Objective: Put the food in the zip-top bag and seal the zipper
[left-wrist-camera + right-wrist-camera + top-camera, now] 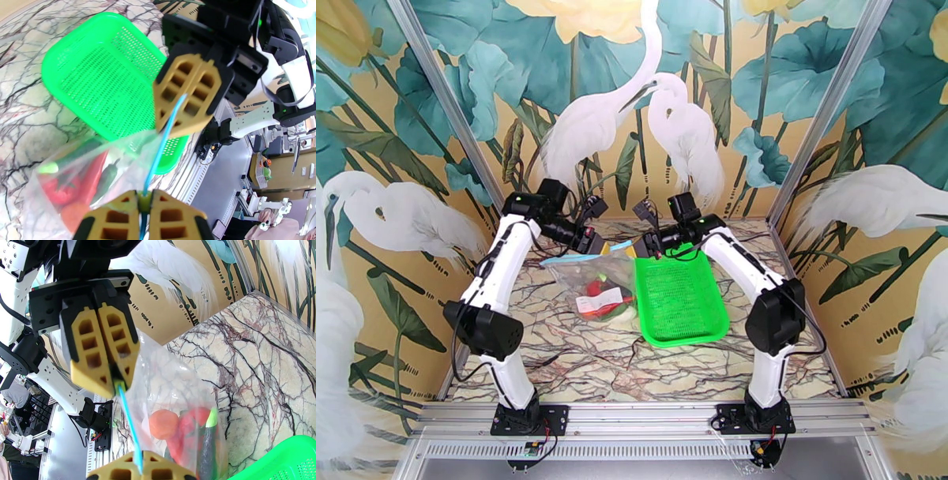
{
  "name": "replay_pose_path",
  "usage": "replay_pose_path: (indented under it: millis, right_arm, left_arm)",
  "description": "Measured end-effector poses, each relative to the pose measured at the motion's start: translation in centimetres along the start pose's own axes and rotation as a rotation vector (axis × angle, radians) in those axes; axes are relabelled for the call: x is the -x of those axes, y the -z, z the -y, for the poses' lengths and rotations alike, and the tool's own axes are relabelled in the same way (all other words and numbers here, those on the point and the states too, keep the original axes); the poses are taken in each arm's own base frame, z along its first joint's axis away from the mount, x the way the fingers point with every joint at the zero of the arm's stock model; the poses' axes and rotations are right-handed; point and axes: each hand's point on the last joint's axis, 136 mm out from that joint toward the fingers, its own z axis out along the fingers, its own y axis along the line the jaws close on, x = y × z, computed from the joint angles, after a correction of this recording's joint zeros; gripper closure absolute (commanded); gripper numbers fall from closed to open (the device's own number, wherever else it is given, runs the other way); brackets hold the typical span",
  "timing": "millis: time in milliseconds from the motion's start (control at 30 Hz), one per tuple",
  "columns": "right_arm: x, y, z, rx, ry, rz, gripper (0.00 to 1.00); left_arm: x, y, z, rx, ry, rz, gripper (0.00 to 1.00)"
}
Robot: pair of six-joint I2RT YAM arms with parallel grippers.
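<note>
Above the far middle of the marble-patterned worktop (577,363), the left arm (502,260) and the right arm (742,264) are meeting over the zip-top bag (581,276). The left jaws are pinching the zipper (163,146) partway along, closed tight on the light blue strip. The right jaws are clamping the right end in the same way, so the strip is running as one straight line between them. Below that line the clear bag is hanging down and sagging toward the worktop; whether its bottom is resting there I cannot tell. The food (604,301) is sitting inside the bag, bunched at the low end: a red tomato (59,188), a long red chili (94,175), a dark green piece (106,177) and a small orange (163,423) pressing against the plastic. Just beside the bag, on its right, a green mesh basket (683,304) is lying flat on the worktop, with its near corner showing through the clear plastic in the left wrist view.
</note>
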Motion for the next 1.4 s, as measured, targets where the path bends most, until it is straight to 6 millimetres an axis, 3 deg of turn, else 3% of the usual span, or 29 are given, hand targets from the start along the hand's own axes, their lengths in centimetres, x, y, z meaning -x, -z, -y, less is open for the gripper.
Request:
replay_pose_path:
  millis: [700, 1400]
  right_arm:
    - [-0.1, 2.0, 1.6, -0.084, -0.005, 0.025, 1.00]
    - [-0.5, 3.8, 3.3, -0.139, -0.050, 0.046, 1.00]
  left_arm:
    - [-1.9, 3.8, -3.9, 0.195, 0.137, 0.041, 1.00]
    - [-2.8, 5.8, -6.7, 0.296, 0.237, 0.060, 1.00]
